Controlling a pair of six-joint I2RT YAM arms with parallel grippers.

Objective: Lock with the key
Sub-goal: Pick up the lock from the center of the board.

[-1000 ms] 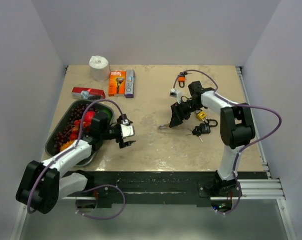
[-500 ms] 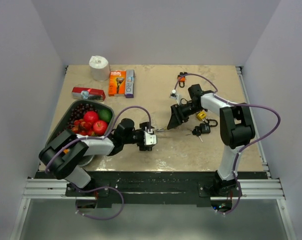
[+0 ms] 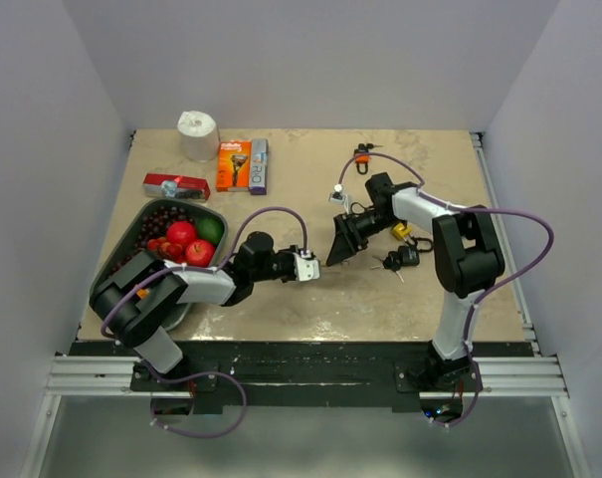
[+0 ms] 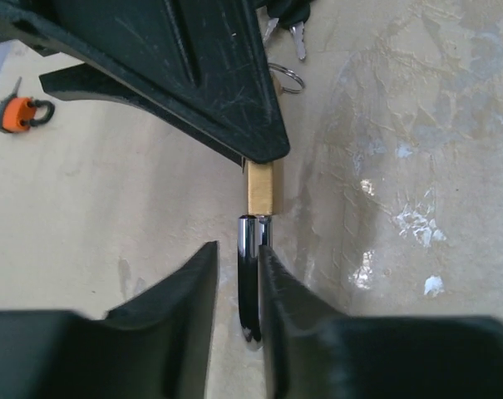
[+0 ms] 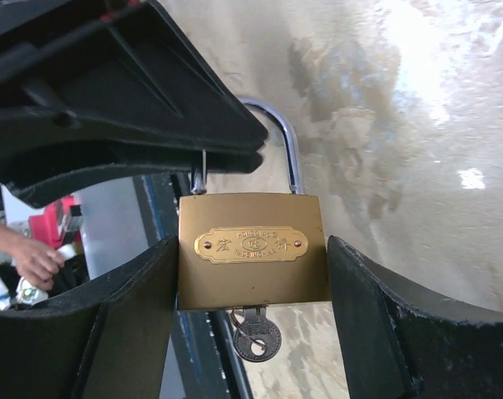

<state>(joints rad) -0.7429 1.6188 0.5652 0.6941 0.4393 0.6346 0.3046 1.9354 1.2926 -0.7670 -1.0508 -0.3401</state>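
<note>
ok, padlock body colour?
Brass gold; the padlock shows best in the right wrist view.

The table (image 3: pixel 380 299) is lit evenly from above, and only soft shadows are cast on it. Glare is seen on its surface in both wrist views. The padlock (image 5: pixel 253 249) is rendered sharp, while the near fingers (image 5: pixel 384 332) are left dark and blurred.

The padlock (image 5: pixel 253 249) body is brassy gold with a little engraved plate, and its shackle (image 5: pixel 288 154) is shiny silver and its key has a dark head. The tabletop (image 3: pixel 281 214) is beige with pale mottled blotches. There's also a tiny orange lock (image 4: pixel 20 115), plus red and green fruit (image 3: pixel 181 234) in a dark grey tray (image 3: pixel 186 204).
</note>
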